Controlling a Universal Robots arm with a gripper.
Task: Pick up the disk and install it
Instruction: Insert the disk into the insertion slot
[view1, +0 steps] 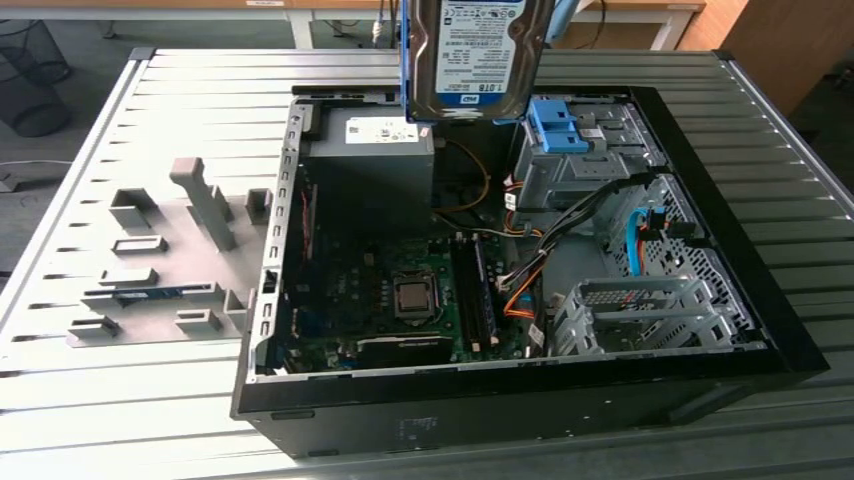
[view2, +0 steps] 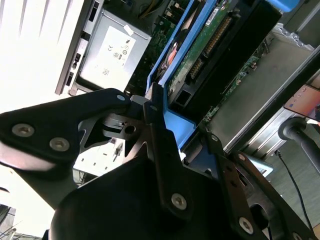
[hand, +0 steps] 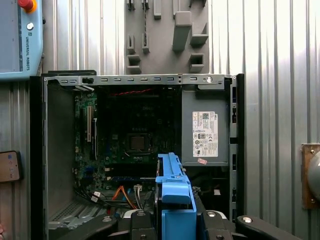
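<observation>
Here the gripper (view2: 178, 125) pinches the disk (view1: 474, 58) by its blue caddy; it hangs above the open computer case (view1: 534, 388).

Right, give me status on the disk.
Gripper shut on silver-metal hard drive in blue plastic caddy. Held above open black computer case, not seated. Loose cables lie inside case.

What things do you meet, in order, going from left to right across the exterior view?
Grey fixture plate → power-supply box → disk, hanging above the open case → bare blue bracket → case's right wall.
</observation>
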